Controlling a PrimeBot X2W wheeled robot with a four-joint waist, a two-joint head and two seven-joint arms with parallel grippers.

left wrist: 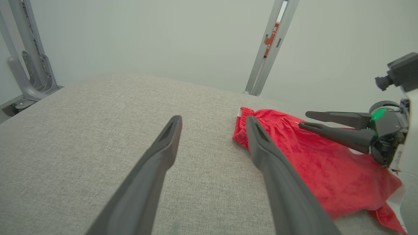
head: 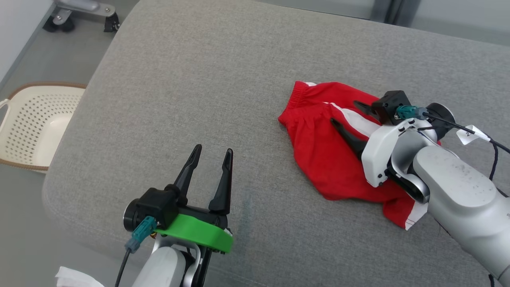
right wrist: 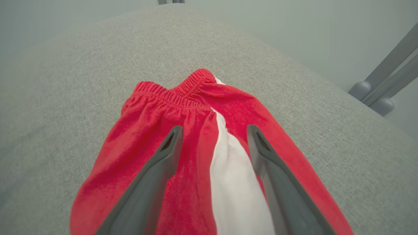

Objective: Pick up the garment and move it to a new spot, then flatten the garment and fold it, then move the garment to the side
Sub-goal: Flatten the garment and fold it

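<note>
- Red-white garment (head: 318, 159) lying crumpled toward bench (head: 199, 79) right edge.
- Right gripper (head: 344, 112) hovering over it, spread wide.
- Left gripper (head: 213, 149) hovering near front edge, spread wide.
- Cable tag (head: 470, 134) unreadable.

We count one pair of red shorts (head: 314, 155), one left gripper (head: 213, 149), one right gripper (head: 344, 111), one perforated cream basket (head: 36, 115) at left, and one grey cloth-covered table.

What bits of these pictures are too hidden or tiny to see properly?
- Head view: part of the red shorts is hidden under the right gripper and its arm.
- Head view: the basket is cut off by the left edge.
- Head view: writing on the white tag is too small.
</note>
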